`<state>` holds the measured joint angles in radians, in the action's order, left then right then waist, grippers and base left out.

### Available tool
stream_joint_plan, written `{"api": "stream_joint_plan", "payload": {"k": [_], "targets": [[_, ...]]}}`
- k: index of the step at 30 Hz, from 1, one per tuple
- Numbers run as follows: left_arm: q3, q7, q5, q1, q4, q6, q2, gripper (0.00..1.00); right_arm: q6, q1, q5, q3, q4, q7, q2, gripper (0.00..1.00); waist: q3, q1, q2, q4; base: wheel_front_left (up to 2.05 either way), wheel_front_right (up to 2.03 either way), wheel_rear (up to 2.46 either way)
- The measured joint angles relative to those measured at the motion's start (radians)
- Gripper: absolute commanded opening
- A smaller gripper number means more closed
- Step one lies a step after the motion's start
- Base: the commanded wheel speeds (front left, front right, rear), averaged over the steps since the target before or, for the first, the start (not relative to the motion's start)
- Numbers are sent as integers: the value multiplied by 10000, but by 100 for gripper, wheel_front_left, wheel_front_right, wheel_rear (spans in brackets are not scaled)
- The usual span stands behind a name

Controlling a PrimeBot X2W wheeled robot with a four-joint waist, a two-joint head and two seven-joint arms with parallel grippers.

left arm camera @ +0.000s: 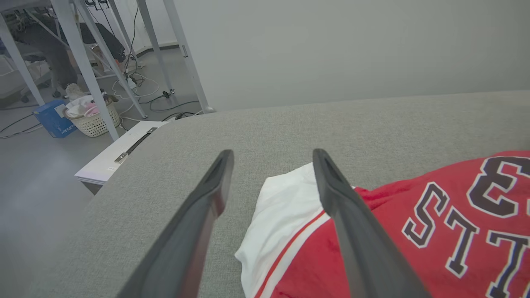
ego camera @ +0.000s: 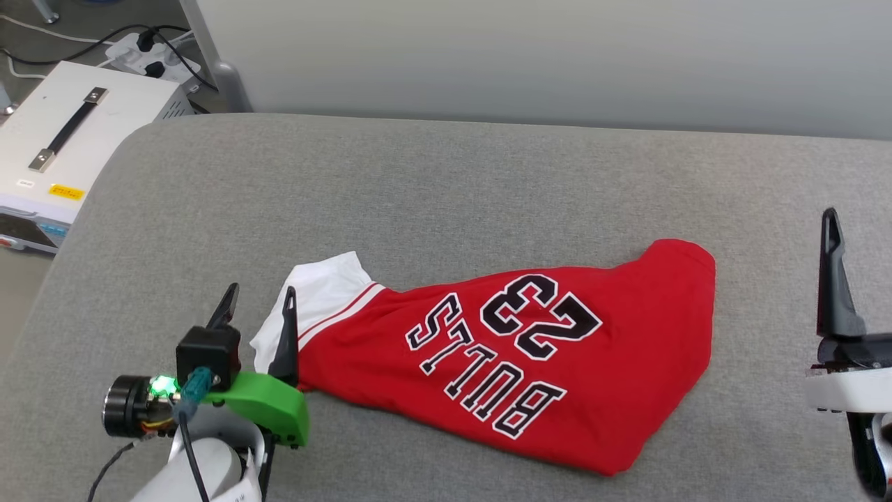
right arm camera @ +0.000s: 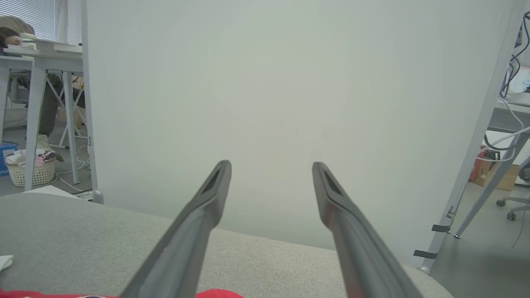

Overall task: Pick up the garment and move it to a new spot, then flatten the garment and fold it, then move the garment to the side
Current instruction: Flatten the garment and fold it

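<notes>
The crumpled red jersey T-shirt (ego camera: 648, 328) with black "BULLS 23" print lies print-up on the grey fabric-covered bench (ego camera: 446, 195), the left hand (ego camera: 261, 289) spread at its white sleeve, the right hand (right arm camera: 271, 163) spread and empty, apart from its other end.

The jersey (ego camera: 613, 390) is red with black, white-edged "BULLS 23". Its sleeve (ego camera: 317, 293) is white, trimmed in red-white stripes. The couch (ego camera: 446, 188) is grey.

Bare grey cushion (ego camera: 446, 181) surrounds the garment (ego camera: 627, 362); a wall (ego camera: 529, 56) stands behind.
</notes>
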<state>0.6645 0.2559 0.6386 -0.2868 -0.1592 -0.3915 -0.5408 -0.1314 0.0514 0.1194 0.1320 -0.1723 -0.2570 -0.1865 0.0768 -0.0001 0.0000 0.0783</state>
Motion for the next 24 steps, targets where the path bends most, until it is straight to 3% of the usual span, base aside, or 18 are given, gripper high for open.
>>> {"api": "stream_joint_plan", "payload": {"k": [6,9,14,19,24], "targets": [[-1367,0,-1534,1110,940,278,727,100,-2,757,988,-1503,1367,293,-2125,100,22,0,0,124,0,0,0],[-1889,0,-2123,1386,1241,708,1076,100,-2,1347,2015,-2343,1829,1599,-3110,100,105,0,0,158,0,0,0],[-2627,0,-2957,1664,1442,1425,1632,100,-2,1948,3969,-4040,2420,4957,-4527,100,322,0,0,220,0,0,0],[-3283,2,-3591,1805,1406,1839,2240,100,-2,2397,5488,-5124,2940,7611,-4984,100,647,0,0,305,0,0,0],[-3787,2,-4069,1825,1365,2247,2788,100,-2,2965,6088,-5603,3595,8493,-4867,100,1011,0,0,431,0,0,0]]}}
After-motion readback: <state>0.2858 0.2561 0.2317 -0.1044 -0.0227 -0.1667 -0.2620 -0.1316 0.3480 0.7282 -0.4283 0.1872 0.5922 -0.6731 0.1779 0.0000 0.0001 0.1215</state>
